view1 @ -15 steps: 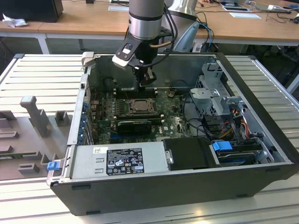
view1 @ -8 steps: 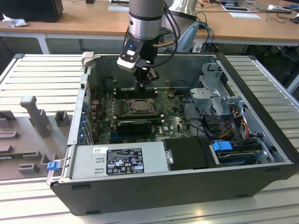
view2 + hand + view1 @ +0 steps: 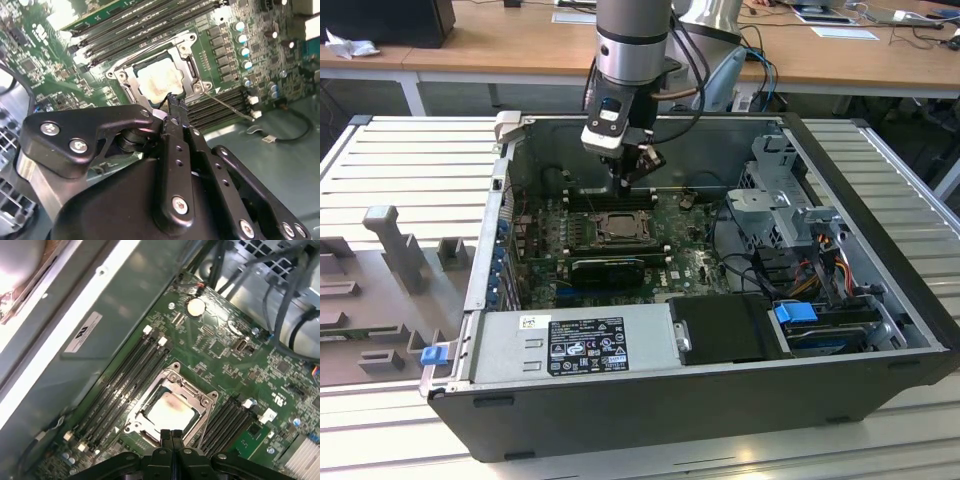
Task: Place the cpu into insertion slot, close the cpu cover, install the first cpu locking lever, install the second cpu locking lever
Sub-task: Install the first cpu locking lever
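Silver-grey cpu (image 3: 167,412) is seen seated in the insertion slot (image 3: 590,232) at the exterior view's centre, the cpu cover (image 3: 202,399) lowered over it, the tool (image 3: 171,434) pressed together, empty, just beside it, and a thin locking lever (image 3: 227,104) judged not yet latched.

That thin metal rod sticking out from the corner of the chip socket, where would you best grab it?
Its free end, from above, I'd say. The rod is thin, lies slanted across the memory slots and is pinned at the socket corner, so the far tip seems easiest to pinch.
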`<action>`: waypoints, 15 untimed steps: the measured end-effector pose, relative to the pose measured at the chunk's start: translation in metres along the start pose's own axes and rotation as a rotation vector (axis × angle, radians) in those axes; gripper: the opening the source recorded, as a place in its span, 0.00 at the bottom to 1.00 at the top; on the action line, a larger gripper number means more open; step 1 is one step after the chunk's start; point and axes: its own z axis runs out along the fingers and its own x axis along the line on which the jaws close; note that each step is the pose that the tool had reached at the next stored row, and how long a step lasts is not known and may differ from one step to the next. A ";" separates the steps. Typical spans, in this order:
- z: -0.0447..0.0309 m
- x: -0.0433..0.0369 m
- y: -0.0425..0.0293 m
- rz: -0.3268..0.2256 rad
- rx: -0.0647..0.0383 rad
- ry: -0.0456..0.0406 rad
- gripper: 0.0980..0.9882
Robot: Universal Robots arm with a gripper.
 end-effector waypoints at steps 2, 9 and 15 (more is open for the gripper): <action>0.0000 0.0000 0.0000 -0.021 0.000 -0.0001 0.01; 0.0000 0.0000 0.0000 -0.110 0.001 -0.0007 0.01; 0.0000 0.0000 0.0000 -0.182 0.002 -0.0013 0.01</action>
